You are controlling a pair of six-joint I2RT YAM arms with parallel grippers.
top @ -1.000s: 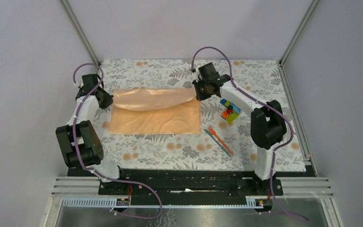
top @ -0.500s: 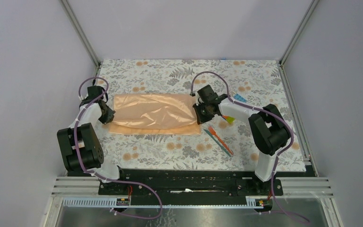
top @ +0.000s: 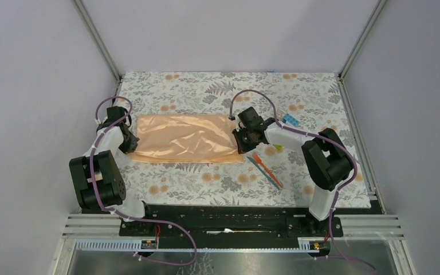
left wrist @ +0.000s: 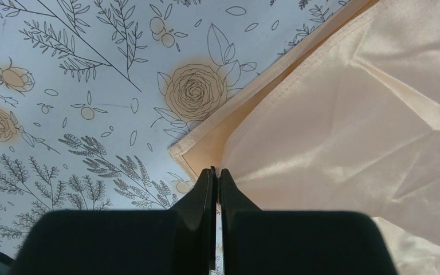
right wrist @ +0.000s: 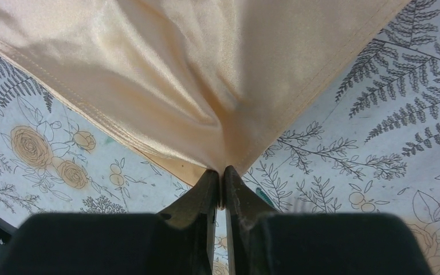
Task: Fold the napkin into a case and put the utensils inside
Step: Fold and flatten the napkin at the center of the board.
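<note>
The peach-orange napkin (top: 186,138) lies doubled over on the floral mat (top: 206,91), a wide flat band with soft creases. My left gripper (top: 129,141) is shut on the upper layer's left corner, low over the mat; the left wrist view shows the left gripper (left wrist: 215,171) pinching the napkin (left wrist: 349,114) just inside the lower layer's hem. My right gripper (top: 241,141) is shut on the right corner; in the right wrist view the napkin (right wrist: 206,74) gathers into the right gripper (right wrist: 222,171). The utensils, one orange (top: 262,162) and one teal (top: 272,179), lie side by side just right of the napkin.
Toy blocks sit behind the right forearm, a blue one (top: 289,120) showing and the others mostly hidden. Metal frame posts rise at the mat's far corners. The arm bases and a black rail line the near edge.
Both grippers came toward the near side and down, drawing the napkin's lifted far edge over its near half. The upper layer's near edge is still held a little above the lower one.
</note>
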